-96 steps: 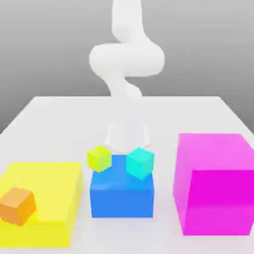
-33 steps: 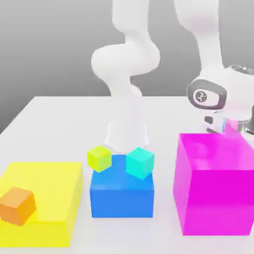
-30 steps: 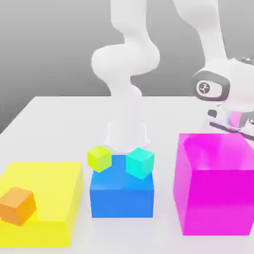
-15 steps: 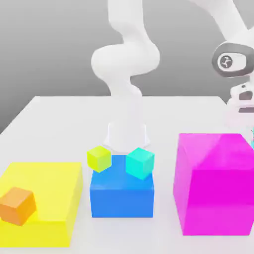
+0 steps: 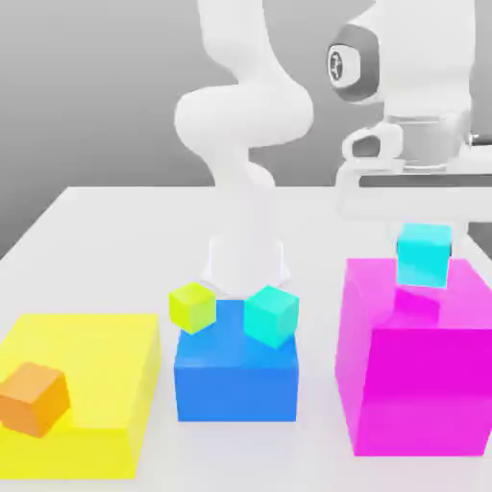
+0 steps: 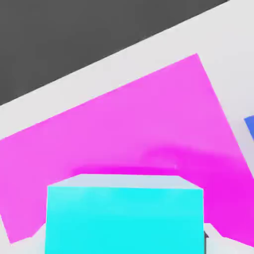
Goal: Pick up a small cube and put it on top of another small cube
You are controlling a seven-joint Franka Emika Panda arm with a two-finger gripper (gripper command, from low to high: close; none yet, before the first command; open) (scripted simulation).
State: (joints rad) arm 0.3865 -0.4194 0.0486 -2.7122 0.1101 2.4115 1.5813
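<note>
Pickup done: jaws pinching small sky-blue cyan cube [image 5: 424, 256], raised clear above big magenta block [image 5: 413, 384]. Left: carry toward 9 o'clock, set on greener turquoise small cube [image 5: 272, 314].

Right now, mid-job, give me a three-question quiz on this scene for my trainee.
1. True or false: the gripper holds the small cyan cube above the magenta block.
2. Which block carries both the yellow-green small cube and the turquoise small cube?
A. the yellow block
B. the blue block
C. the magenta block
3. Fill in: the orange small cube sits on the ____ block.

Key: 1 true, with a shadow under the cube on the block's top; 2 B; 3 yellow.
</note>
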